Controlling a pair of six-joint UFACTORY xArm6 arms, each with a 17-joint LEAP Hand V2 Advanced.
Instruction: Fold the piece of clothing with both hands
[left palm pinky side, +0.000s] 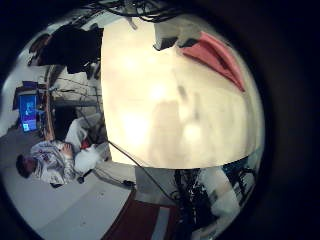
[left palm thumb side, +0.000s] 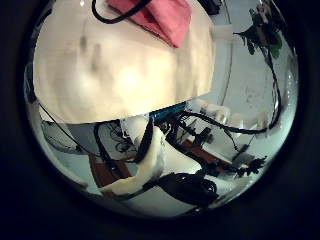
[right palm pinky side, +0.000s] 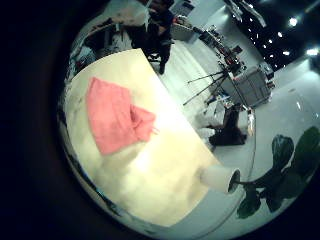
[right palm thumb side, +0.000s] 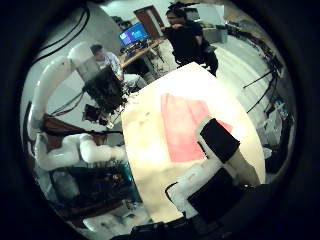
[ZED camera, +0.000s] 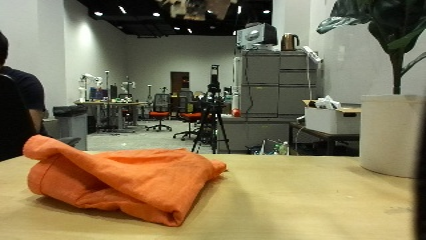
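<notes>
An orange piece of clothing (ZED camera: 127, 180) lies bunched in loose folds on the light wooden table (ZED camera: 320, 205). The right thumb side palm view shows it (right palm thumb side: 185, 125) beside my right hand (right palm thumb side: 218, 150), whose fingers are straight and hold nothing. The cloth lies near the table's edge in the left little finger side palm view (left palm pinky side: 215, 58) and in the left thumb side palm view (left palm thumb side: 160, 15). My left hand's fingers do not show.
A white plant pot (ZED camera: 393, 135) stands at the table's corner, also in the right little finger side palm view (right palm pinky side: 218, 180). Bare tabletop (left palm pinky side: 170, 110) stretches beside the cloth. Tripods and office furniture stand beyond the table.
</notes>
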